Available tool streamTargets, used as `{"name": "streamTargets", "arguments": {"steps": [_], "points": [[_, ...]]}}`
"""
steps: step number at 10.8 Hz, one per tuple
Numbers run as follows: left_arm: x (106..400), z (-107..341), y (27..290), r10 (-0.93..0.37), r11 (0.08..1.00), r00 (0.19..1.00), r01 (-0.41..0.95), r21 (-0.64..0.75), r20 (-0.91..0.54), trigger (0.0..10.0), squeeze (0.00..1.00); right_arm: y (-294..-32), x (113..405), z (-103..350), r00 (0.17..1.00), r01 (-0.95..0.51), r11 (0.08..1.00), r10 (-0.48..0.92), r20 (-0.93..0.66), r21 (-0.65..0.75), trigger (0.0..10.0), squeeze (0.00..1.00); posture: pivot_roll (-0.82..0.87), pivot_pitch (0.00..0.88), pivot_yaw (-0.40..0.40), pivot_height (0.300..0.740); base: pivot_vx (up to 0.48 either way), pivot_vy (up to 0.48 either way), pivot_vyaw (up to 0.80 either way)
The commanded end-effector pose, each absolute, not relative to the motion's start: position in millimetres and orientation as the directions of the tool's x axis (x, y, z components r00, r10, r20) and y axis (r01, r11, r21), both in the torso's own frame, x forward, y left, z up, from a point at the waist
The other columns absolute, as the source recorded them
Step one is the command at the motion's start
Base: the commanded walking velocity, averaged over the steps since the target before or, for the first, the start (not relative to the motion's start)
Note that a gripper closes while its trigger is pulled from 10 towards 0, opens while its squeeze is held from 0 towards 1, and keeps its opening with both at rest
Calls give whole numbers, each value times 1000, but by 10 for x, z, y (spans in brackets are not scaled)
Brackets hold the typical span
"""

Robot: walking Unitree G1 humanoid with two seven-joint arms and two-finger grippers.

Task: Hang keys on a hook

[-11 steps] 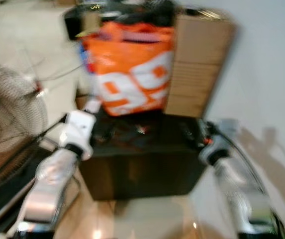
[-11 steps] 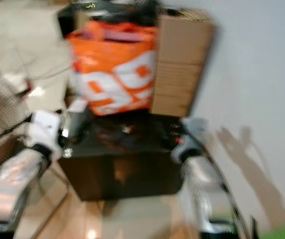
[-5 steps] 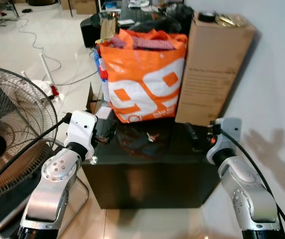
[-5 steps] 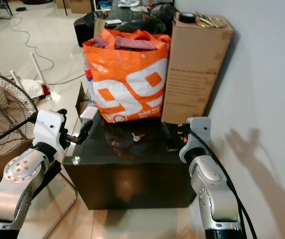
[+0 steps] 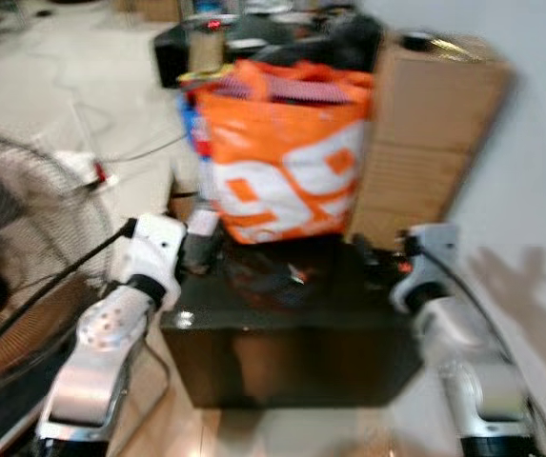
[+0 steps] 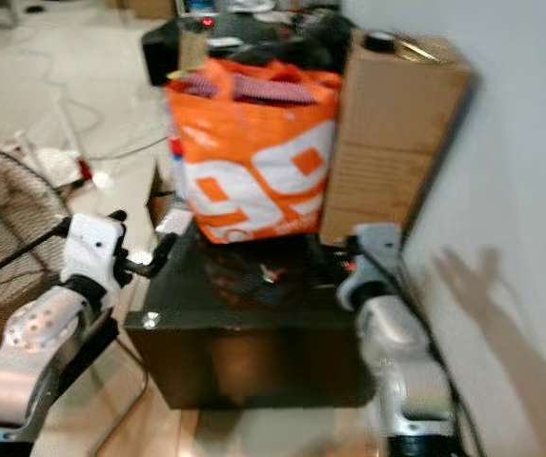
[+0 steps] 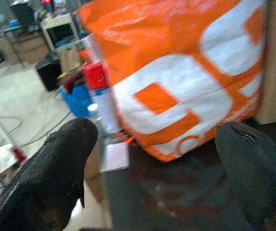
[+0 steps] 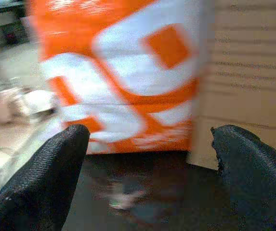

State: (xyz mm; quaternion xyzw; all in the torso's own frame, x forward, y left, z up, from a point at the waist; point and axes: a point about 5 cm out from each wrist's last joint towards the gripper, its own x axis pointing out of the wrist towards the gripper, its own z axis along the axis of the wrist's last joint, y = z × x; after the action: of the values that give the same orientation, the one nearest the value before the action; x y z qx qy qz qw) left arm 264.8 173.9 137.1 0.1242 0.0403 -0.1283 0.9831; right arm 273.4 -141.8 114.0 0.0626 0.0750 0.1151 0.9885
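A bunch of keys (image 6: 266,276) lies on the glossy black table (image 6: 253,324), in front of the orange and white bag (image 6: 258,157); it also shows blurred as the keys (image 8: 123,196) in the right wrist view. My left gripper (image 5: 201,249) hovers open at the table's left edge, its fingers (image 7: 56,168) wide apart and pointing at the bag. Over the table's right side my right gripper (image 5: 368,257) is open too, its fingers (image 8: 46,173) spread with nothing between them. The keys lie between the two grippers, apart from both.
A tall cardboard box (image 6: 392,143) stands to the right of the bag against the white wall (image 6: 520,190). A standing fan (image 5: 15,276) is close on my left. Cables and clutter lie on the tiled floor (image 5: 72,86) behind.
The camera has shifted and the picture is blurred again. Both grippers keep their places at the table's two sides, and the keys have not moved.
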Motion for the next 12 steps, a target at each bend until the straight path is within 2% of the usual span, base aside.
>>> {"name": "streamTargets", "arguments": {"steps": [1,4,6,10,12], "points": [[2654,1391,1699,-259,932,960,276,234,-102,10000,0,-1471,2741,1167,968,-208,970,223,-119,123,10000,1000,21,0,2,740,296,0,0],[2671,1400,1700,-262,931,960,278,236,-99,10000,0,-1478,2754,1167,968,-208,971,222,-118,117,10000,1000,22,0,4,740,298,0,0],[2665,1408,1717,-258,933,962,273,233,-96,10000,0,-1461,2767,1163,968,-211,971,224,-116,117,10000,1000,27,0,1,740,302,0,563],[2679,1410,1719,-261,931,960,277,239,-97,10000,0,-1425,2792,1169,962,-235,966,247,-115,105,10000,1000,32,0,4,740,307,0,0],[2693,1401,1719,-259,932,961,275,237,-97,10000,0,-1427,2790,1163,959,-248,965,256,-120,79,10000,1000,23,0,7,740,306,0,800]]}}
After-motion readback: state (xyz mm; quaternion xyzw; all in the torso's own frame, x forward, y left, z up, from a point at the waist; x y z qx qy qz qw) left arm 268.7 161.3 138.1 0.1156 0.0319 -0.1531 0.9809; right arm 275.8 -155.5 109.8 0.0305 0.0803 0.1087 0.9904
